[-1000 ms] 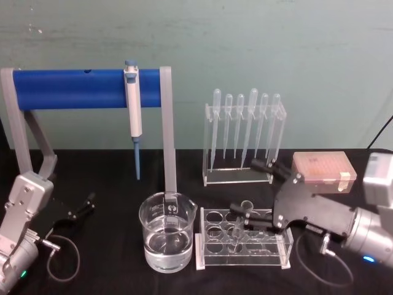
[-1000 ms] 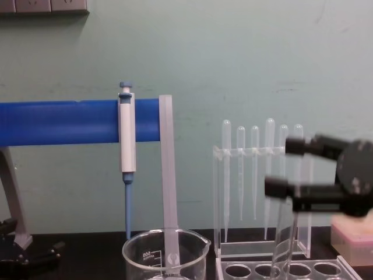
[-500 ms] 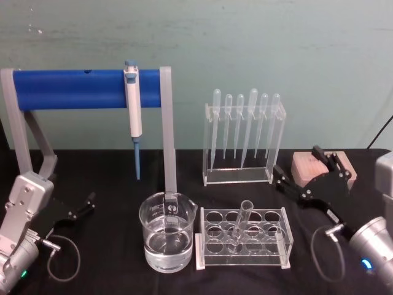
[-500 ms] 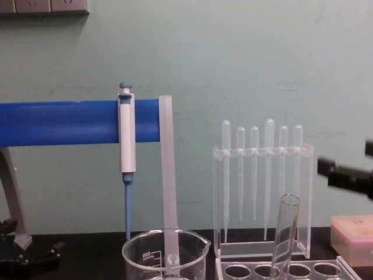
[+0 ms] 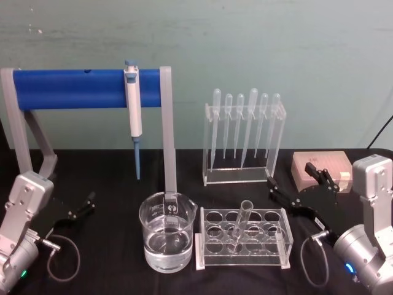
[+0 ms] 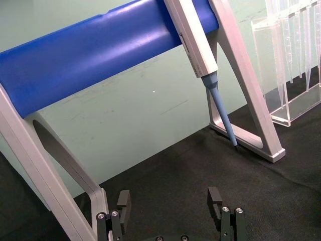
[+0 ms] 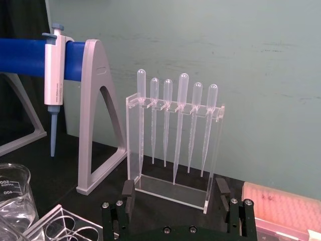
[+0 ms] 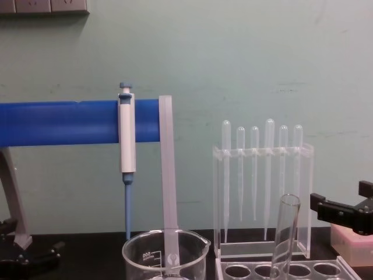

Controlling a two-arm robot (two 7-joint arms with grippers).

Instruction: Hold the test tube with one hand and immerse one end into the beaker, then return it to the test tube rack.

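The left gripper [image 5: 75,211] sits low near the worktop's left edge, black fingers spread apart with nothing in them, resting on the dark matte cloth beside the stand's grey foot. That stand [image 5: 92,88] is a glossy blue cylinder on flat grey legs along the back left, with a blue-and-white pipettor [image 5: 132,110] hanging off it, tip pointing down.

The beaker [image 5: 167,230] is toward the front edge, about mid-worktop: wide, clear glass, pouring spout, white printed marks, part full of clear liquid. Just beside it on the right is the clear plastic rack [image 5: 243,238] with round holes, and the test tube [image 5: 239,225] stands in one of its front holes, leaning a bit. It's a thick clear glass tube, open rim on top, smooth walls, with the bottom end down inside the rack.

Behind that, a taller clear acrylic holder [image 5: 243,140] carries six thin frosted pipettes with bulb tops. The right gripper [image 5: 294,188] is right of the rack, black jaws wide apart and empty, away from the tube. A pinkish tip box [image 5: 319,165] sits near the right edge.
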